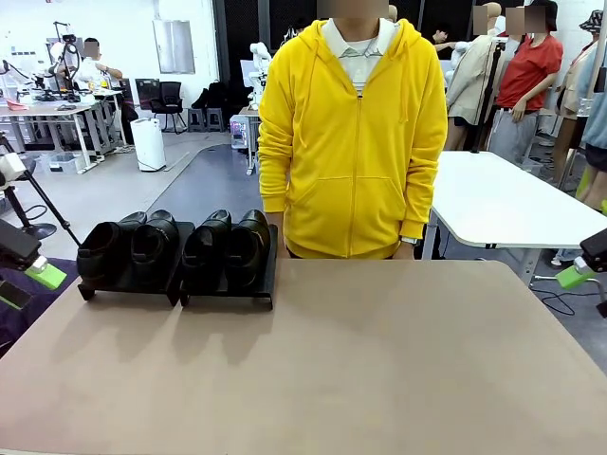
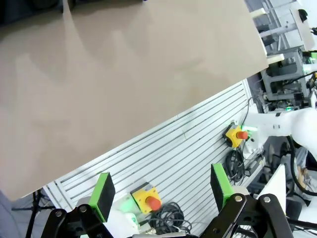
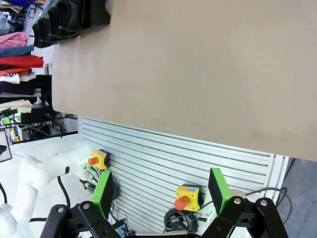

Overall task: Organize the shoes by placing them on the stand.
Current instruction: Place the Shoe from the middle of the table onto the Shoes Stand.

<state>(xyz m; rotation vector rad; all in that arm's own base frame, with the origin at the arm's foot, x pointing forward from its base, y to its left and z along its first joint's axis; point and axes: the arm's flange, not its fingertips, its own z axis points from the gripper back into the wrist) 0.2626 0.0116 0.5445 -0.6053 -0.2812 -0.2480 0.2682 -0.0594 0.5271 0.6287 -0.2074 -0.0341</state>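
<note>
The stand [image 1: 178, 284] is sitting at the far left of the tan table [image 1: 360, 370], just in front of the person in a yellow hoodie [image 1: 353, 142]. It is made of two black slanted trays side by side, and each tray is holding two shoes, so four black glossy shoes [image 1: 180, 248] are resting on it in a row, toes pointing away from the robot's side (all four are alike). The pairs are sitting close together, neighbours touching or nearly so.

The left gripper [image 1: 33, 277] is hanging at the left edge of the front view, beside and slightly below the stand's left end, apart from it. In its own wrist view the left gripper [image 2: 161, 191] is showing its green pads [image 2: 102, 196] spread wide with nothing between them, over the slotted aluminium base and two yellow boxes with red buttons [image 2: 146, 198].

The right gripper [image 1: 577, 275] is hanging at the right edge, well apart from the stand, across the whole table. Its wrist view is showing the right gripper [image 3: 161, 191] with pads likewise spread and holding nothing; the shoes [image 3: 62, 20] are lying far off in the upper left corner there.
</note>
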